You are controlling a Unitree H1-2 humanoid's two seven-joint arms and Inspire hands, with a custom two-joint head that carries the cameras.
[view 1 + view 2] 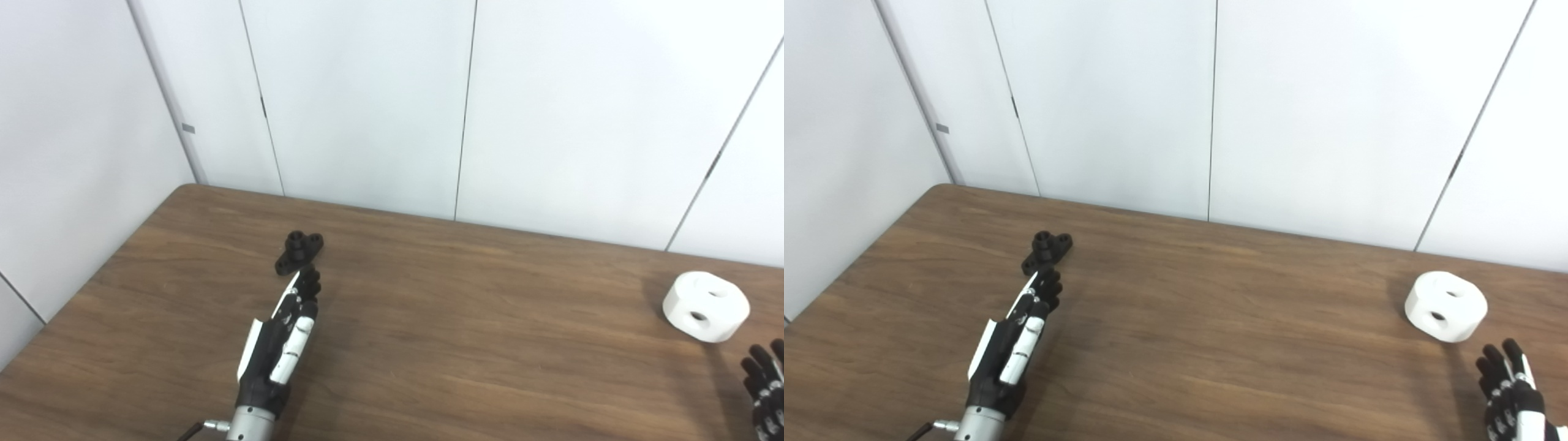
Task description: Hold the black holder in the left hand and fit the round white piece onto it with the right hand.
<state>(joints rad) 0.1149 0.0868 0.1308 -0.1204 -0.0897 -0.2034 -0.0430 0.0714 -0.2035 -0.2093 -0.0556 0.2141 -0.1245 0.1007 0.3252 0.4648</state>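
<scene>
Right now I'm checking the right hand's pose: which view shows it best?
The right eye view: the right hand shows with its fingers spread, near the round white piece. The left eye view cuts it off at the frame's corner, showing only part of it.

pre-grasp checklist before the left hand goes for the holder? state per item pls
1. Black holder free on the table, nothing on it: ok.
2. Left hand holding nothing, fingertips just short of the holder: ok.
3. Left hand touching the holder: no.
4. Round white piece lying on the table, apart from the holder: ok.
5. Right hand empty, near the white piece, not touching: ok.
6. Path between left hand and holder unobstructed: ok.
</scene>
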